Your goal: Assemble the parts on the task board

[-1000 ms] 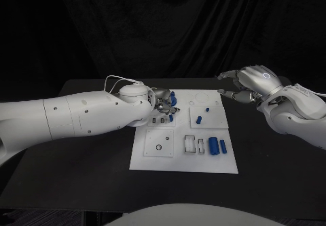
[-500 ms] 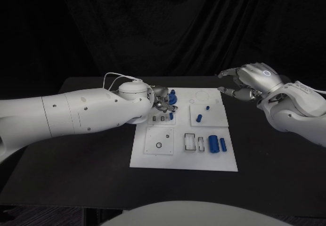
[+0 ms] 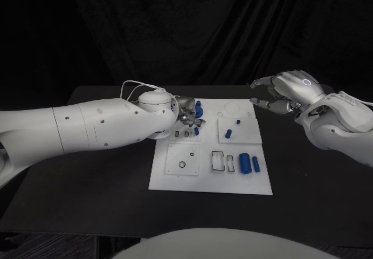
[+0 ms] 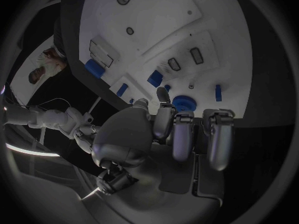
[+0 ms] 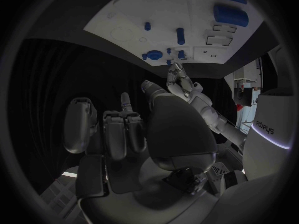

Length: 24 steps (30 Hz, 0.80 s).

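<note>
Left hand [image 3: 185, 114] over board's [image 3: 209, 183] far-left corner, fingers curled beside blue round part [image 3: 197, 110], grip unclear; right hand [image 3: 281, 97] empty, fingers apart, waiting aside.

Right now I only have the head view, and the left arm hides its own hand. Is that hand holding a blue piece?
Observer: No. In the left wrist view, the left hand has nothing in it.
Operator: What lies by its fingertips?
Observer: A round blue piece on the white board, just past them. I cannot tell if they touch.
Operator: And the right hand?
Observer: The right hand shows an empty palm in its wrist view.
</note>
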Available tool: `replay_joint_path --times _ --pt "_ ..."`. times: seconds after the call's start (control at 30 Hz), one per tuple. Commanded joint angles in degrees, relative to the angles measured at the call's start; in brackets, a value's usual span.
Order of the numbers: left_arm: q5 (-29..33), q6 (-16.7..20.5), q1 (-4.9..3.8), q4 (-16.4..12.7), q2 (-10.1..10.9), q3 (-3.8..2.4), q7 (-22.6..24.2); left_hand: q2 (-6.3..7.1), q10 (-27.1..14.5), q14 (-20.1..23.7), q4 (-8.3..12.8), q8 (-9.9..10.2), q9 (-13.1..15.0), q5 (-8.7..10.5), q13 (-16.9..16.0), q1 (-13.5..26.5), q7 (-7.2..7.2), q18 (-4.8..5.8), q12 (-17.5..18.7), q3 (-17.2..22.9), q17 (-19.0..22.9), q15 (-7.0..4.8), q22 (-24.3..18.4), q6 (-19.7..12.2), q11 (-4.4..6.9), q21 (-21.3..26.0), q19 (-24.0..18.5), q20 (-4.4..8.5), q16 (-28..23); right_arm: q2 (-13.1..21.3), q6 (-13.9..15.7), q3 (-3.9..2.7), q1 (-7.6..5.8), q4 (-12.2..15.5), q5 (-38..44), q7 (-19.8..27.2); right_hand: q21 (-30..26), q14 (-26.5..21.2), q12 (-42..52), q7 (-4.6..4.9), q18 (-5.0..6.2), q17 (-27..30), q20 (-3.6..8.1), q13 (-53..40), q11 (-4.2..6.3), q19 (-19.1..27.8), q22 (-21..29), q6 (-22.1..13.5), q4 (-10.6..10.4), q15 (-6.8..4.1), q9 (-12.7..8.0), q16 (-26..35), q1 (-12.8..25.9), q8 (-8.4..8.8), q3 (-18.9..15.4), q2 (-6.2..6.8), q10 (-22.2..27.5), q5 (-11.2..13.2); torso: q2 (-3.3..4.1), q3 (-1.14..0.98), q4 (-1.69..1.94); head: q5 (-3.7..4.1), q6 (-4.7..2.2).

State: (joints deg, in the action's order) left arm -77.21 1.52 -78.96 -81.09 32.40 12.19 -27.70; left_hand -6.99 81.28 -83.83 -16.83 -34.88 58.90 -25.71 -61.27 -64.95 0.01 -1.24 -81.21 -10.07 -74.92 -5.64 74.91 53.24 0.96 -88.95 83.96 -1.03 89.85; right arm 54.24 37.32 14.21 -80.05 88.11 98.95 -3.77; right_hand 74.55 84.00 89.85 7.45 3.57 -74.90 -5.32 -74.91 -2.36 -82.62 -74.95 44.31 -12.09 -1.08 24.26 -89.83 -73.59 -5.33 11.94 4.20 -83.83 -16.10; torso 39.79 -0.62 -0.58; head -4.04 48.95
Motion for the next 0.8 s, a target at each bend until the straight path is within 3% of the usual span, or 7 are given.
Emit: replay_joint_path --times 0.03,0.13,0.43,0.8 --pt "-0.17 -0.33 0.25 0.25 -0.42 -0.05 1.95 0.09 8.72 -6.17 0.1 0.4 0.04 -0.12 -28.73 0.17 0.1 0.42 -8.79 0.36 -15.08 -0.42 12.14 0.13 2.67 0.36 3.72 0.5 0.15 -0.02 -0.29 -0.04 0.01 0.03 0.15 -1.08 -0.31 6.0 0.15 0.12 -0.14 -15.1 0.39 -15.09 0.06 0.0 -10.51 0.36 -0.37 -0.2 -0.09 -0.17 -0.07 -0.18 0.12 -0.54 -6.17 -0.18 0.04 0.04 0.0 -0.1 0.19" --pt "-0.17 -0.68 0.4 0.55 -0.65 -0.05 1.96 0.06 8.72 -6.17 0.1 0.57 0.03 -0.12 -28.73 0.22 0.11 0.42 -8.79 0.41 -15.08 -0.42 12.14 0.19 2.67 0.37 3.72 0.51 0.15 -0.05 -0.37 -0.04 0.01 0.05 0.15 -1.1 -0.34 6.0 0.15 0.15 -0.13 -15.1 0.38 -15.09 0.03 0.01 -10.5 0.46 -0.39 -0.17 -0.12 -0.17 -0.11 -0.17 0.15 -0.58 -6.17 -0.18 -0.03 -0.08 -0.07 -0.22 0.41" --pt "-0.17 -1.07 0.88 0.7 -0.66 -0.05 1.51 0.03 8.72 -6.17 0.14 0.9 0.03 -0.13 -28.73 0.21 0.1 0.45 -8.79 0.54 -15.08 -0.44 12.25 0.38 2.67 0.32 3.81 0.53 0.15 0.0 -0.38 -0.04 0.01 0.11 0.15 -1.0 -0.38 6.0 0.15 0.18 -0.13 -15.1 0.36 -15.09 0.01 0.02 -10.49 0.55 -0.4 -0.15 -0.16 -0.17 -0.16 -0.16 0.18 -0.62 -6.17 -0.19 -0.03 -0.15 -0.06 -0.22 1.05" --pt "-0.17 -1.09 1.49 0.95 -0.83 -0.05 1.6 0.07 8.72 -6.17 0.17 1.19 0.11 -0.12 -28.73 0.15 0.03 0.43 -8.79 0.71 -15.08 -0.48 12.17 0.85 2.72 0.37 3.75 0.56 0.15 0.01 -0.5 -0.04 0.01 0.15 0.15 -0.91 -0.39 6.0 0.15 0.19 -0.12 -15.1 0.36 -15.09 0.0 0.03 -10.49 0.56 -0.4 -0.14 -0.18 -0.17 -0.18 -0.15 0.19 -0.63 -6.17 -0.19 -0.01 -0.15 -0.19 -0.35 1.05"
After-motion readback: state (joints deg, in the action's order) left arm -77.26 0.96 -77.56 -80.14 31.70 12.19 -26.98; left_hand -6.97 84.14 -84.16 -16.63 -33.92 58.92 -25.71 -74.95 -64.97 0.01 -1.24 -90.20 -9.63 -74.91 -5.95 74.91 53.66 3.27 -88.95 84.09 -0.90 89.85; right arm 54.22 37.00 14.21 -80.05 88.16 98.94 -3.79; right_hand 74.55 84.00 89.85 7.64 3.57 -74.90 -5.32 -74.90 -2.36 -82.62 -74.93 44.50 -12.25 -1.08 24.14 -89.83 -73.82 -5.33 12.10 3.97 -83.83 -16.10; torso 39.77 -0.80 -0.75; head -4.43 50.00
